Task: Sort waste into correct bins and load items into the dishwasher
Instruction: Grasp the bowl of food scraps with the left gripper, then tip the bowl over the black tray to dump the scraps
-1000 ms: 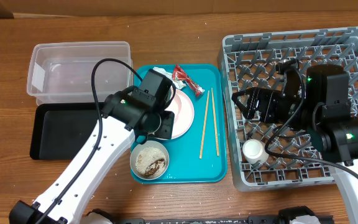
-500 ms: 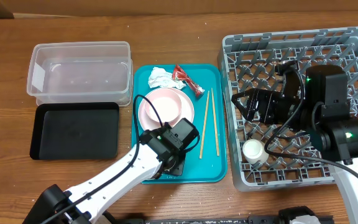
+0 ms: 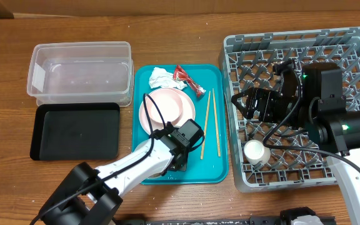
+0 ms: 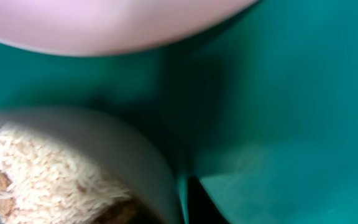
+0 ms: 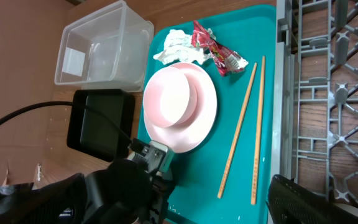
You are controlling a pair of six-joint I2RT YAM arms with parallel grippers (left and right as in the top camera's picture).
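The thing in hand is the whitish bowl (image 4: 126,165), which sits on the near-left part of the teal tray (image 3: 216,170), just on the near side of the pink plate (image 3: 166,105). In the overhead view the left arm hides it. It holds a loose heap of whitish-brown food scraps (image 4: 48,168) piled close to the rim. The left tool (image 3: 179,162) is pressed together at the bowl's right wall. In the left wrist view the rim runs straight into the fingers at the bottom edge of the frame, so a pinch on the wall is judged likely, though the contact itself is barely visible. The right tool (image 3: 247,103) hangs spread and empty over the grey dish rack (image 3: 242,47), near the white cup (image 3: 254,152). The bowl is judged rigid, smooth and fairly light, and slippery under a thin pinch. A single-sided grip on the rim will let it swing, and the scraps are loose enough to spill at any tilt. The sounder hold is deep over the wall, with the bowl kept level until it is over the clear tub (image 3: 80,69) or the black tray (image 3: 74,131) on the left of the tabletop (image 3: 180,31). The napkin (image 3: 161,78) and the red wrapper (image 3: 187,80) are soft and light and lie at the tray's far edge.
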